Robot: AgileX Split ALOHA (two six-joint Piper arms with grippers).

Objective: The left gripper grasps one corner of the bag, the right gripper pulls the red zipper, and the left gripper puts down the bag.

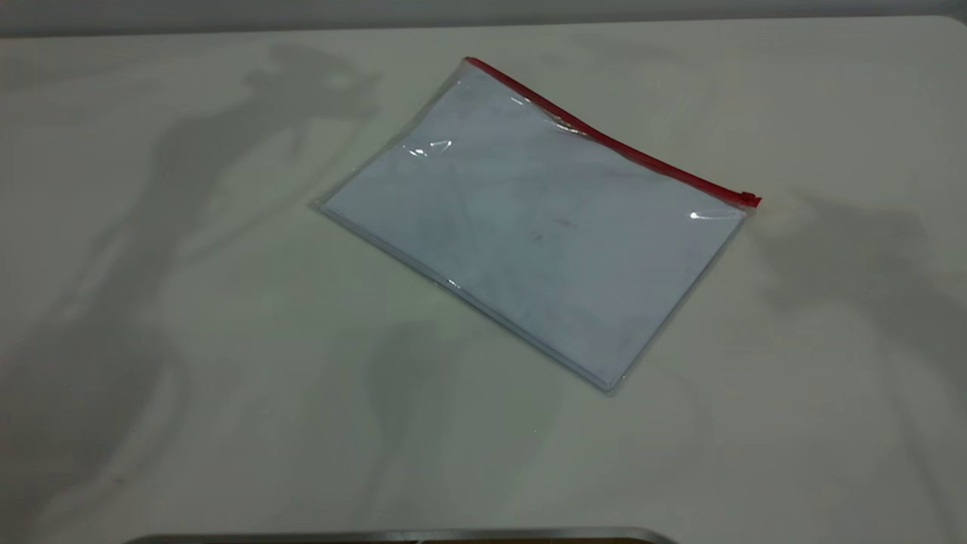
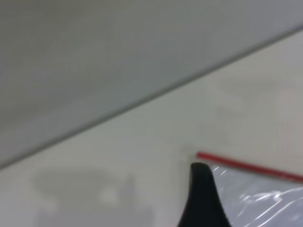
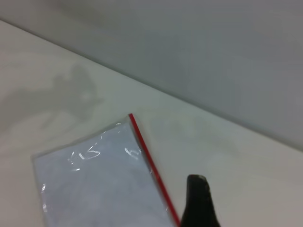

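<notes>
- Exterior view: the bag [image 1: 540,227] lies flat on the bench [image 1: 189,340], skewed, with the red zipper [image 1: 612,141] along its far long edge and the little slider tab [image 1: 749,199] at the right-hand end. Neither arm is in shot here, only their shadows on either side, so nothing has hold of the bag yet.
- Left wrist view: one black fingertip of the left gripper [image 2: 201,198] pokes in, still high above the table, well away from the bag's corner where the red strip ends. Only that one tip shows, so I can't tell how far its fingers are open. It's holding nothing as far as I can see.
- Right wrist view: same deal, a single black tip of the right gripper [image 3: 199,203] high up, well away from the zipper line. Spread of the fingers is impossible to tell, and it's empty-handed.
- What could go wrong, my guess: the pouch is thin, slick and flat on the bench, so the left fingers may slide over the corner or shove the whole bag. And that slider is tiny, easy to miss.
</notes>
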